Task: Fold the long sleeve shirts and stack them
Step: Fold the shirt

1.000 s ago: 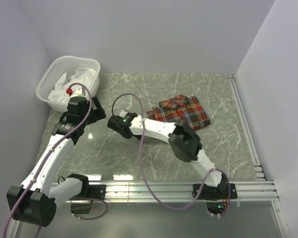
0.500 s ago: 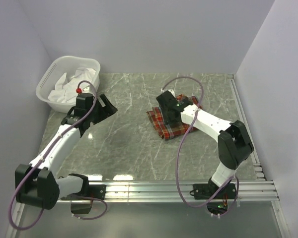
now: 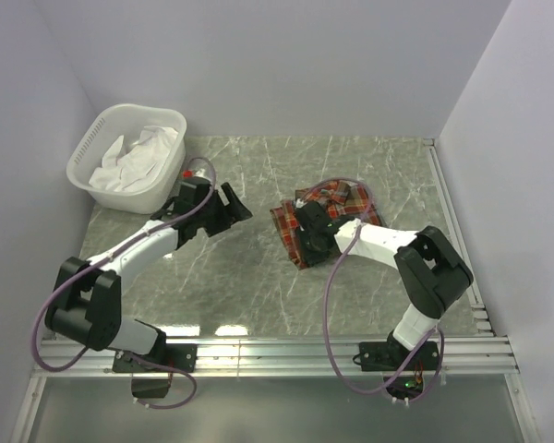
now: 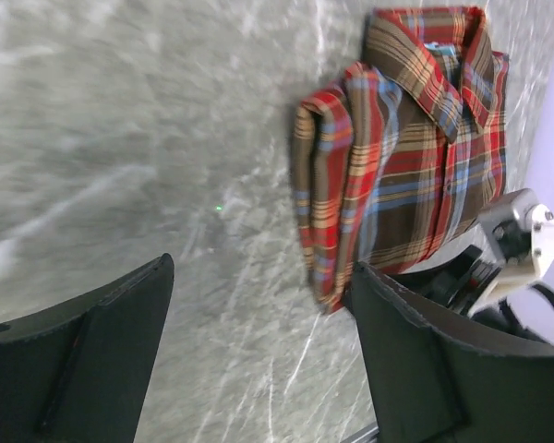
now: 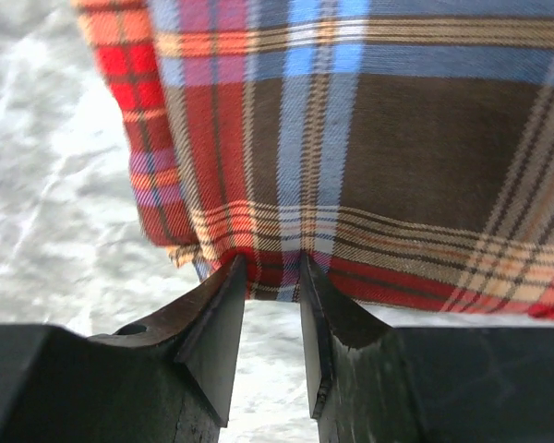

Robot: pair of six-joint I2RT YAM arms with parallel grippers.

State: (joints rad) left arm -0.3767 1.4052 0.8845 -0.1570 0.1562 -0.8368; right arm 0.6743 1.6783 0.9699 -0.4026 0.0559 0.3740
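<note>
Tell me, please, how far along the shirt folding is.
Still under way: the plaid shirt lies loosely bunched on the table. In hand: the right end effector pinches its edge; the left end effector hangs open, empty. Left: white cloth in the basket, seemingly unfolded; no stack shows.

I see a veined grey-green counter [image 3: 258, 277] boxed by plain pale walls [image 3: 286, 65], a metal rail [image 3: 286, 355] along its near edge, overhead light glaring there.
</note>
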